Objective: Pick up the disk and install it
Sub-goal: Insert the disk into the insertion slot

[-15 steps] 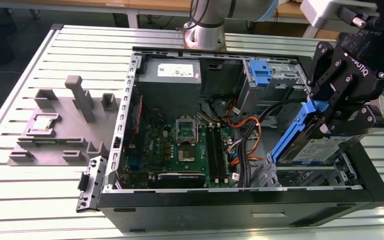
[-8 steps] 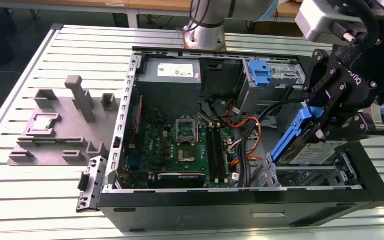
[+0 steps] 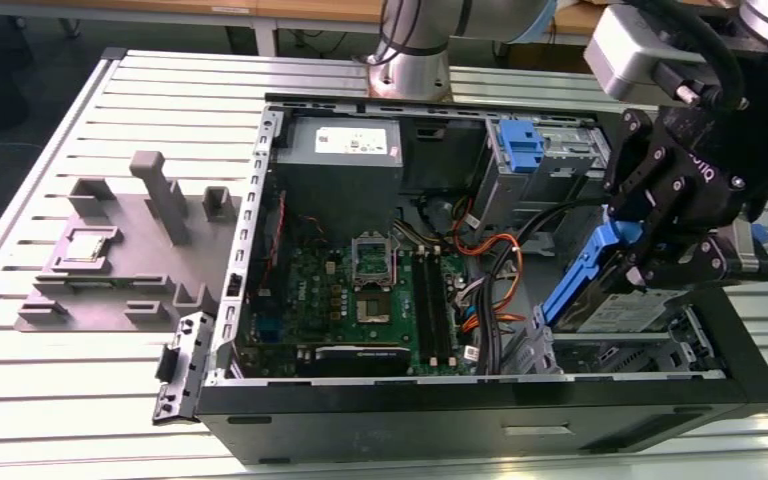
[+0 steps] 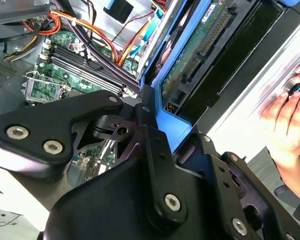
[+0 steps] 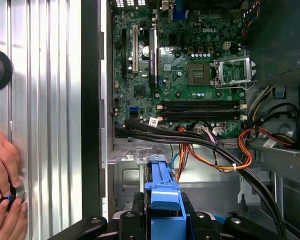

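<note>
Exterior view: the claw (image 3: 644,265) is clenched on the disk (image 3: 578,285), gripping it by the upper end of its blue carrier. I judge the grasp secure, since the fingers bracket the carrier on both sides.

The disk hangs directly beneath the claw, on edge. Its long axis slopes steeply, the free lower end pointing down into the open computer case (image 3: 491,425). That end sits just above the grey drive cage (image 3: 611,352) in the case's front corner, on the exterior view's right, beside the motherboard (image 3: 357,290). I cannot tell whether the disk touches the cage.

In the first wrist view the carrier lines up lengthwise with the cage opening ahead of it. A person's hand (image 5: 4,200) rests on the slatted counter (image 3: 77,390) outside the case wall, apart from the claw.
</note>
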`<state>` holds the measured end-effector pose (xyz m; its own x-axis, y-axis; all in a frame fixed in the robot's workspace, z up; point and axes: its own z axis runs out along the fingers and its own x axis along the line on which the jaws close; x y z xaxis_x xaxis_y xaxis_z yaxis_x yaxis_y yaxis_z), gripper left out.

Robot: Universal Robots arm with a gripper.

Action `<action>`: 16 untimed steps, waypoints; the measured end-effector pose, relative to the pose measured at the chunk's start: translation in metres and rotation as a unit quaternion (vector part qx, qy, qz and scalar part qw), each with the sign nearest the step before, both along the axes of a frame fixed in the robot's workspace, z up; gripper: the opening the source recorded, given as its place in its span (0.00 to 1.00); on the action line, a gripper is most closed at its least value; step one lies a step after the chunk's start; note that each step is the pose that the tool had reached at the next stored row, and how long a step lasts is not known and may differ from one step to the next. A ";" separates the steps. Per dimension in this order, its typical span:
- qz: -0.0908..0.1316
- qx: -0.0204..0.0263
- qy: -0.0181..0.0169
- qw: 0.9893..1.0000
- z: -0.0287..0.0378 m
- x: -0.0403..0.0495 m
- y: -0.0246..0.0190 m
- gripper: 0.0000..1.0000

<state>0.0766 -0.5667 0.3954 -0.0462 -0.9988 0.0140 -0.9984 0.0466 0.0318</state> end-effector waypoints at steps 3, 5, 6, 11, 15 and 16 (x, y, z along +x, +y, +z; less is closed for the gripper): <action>0.000 0.000 0.000 1.000 -0.0029 0.0000 -0.0004 0.37; 0.000 0.000 0.000 1.000 -0.0051 0.0000 -0.0006 0.37; 0.000 0.000 0.000 1.000 -0.0064 0.0000 -0.0007 0.37; 0.000 0.000 0.000 1.000 -0.0135 0.0000 -0.0012 0.37; 0.000 0.000 0.000 1.000 -0.0192 0.0000 -0.0015 0.37; 0.000 0.000 0.000 1.000 -0.0205 0.0000 -0.0016 0.37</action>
<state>0.0766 -0.5683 0.3749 -0.0463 -0.9988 0.0140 -0.9984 0.0467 0.0318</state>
